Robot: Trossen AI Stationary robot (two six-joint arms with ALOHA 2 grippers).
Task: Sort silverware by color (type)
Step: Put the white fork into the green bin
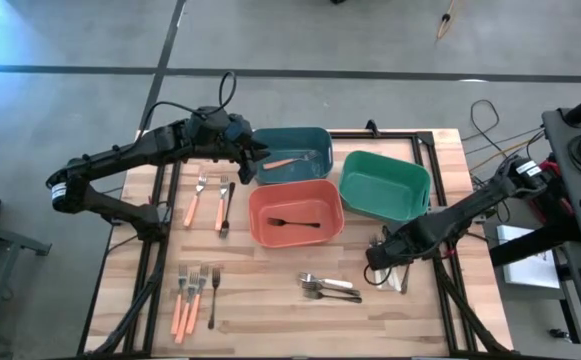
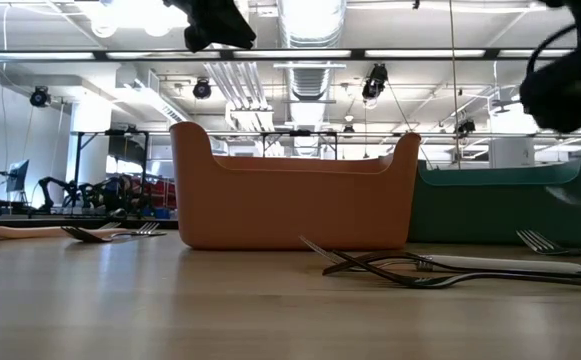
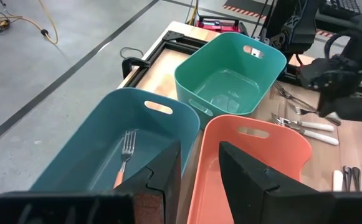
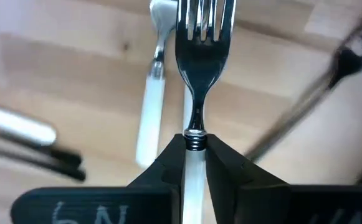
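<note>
Teal bin (image 1: 315, 140) and orange bin (image 1: 260, 205) hold one fork each; most silverware remains on the table (image 1: 270, 320); right gripper (image 4: 195, 152) pinches a white-handled fork (image 4: 200, 37) near the right edge; left gripper (image 3: 199, 165) hovers half open, empty, over the bins.

Legible text: two partial markings only. Right end effector (image 4: 195, 149), dark housing, right wrist view: pale raised or printed characters on each side, cut off by the frame edge, the left ones reading roughly as "N" with a stroke before it; the full word cannot be made out. Bins, silverware and bench: no readable labels, brands, numbers or signs
</note>
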